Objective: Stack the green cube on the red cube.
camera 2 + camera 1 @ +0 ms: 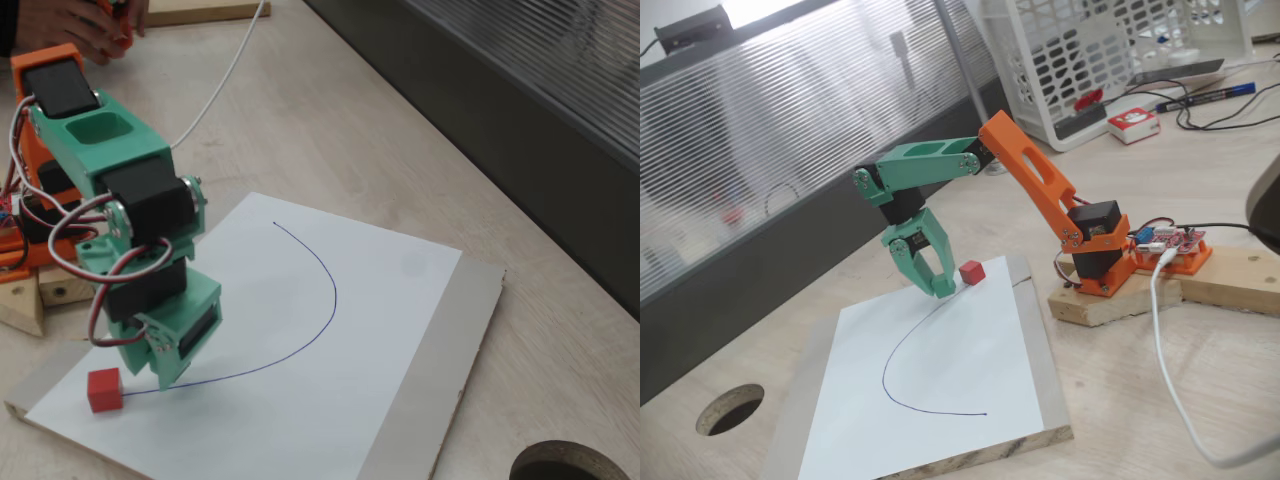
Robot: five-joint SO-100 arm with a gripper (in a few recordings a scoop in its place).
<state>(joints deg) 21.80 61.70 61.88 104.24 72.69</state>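
Reaching tool (938,287) just beside red cube (972,271), basket (1060,60) behind

The arm (1040,180) reached forward from its base, orange upper link rising, green forearm folded back level. The claw (938,285) pointed straight down, tips low; whether its fingers gripped anything could not be told.

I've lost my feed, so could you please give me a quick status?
Green plastic pincer low over white paper, jaw state unclear. Small matte red cube beside it, untouched. Nothing in the way.
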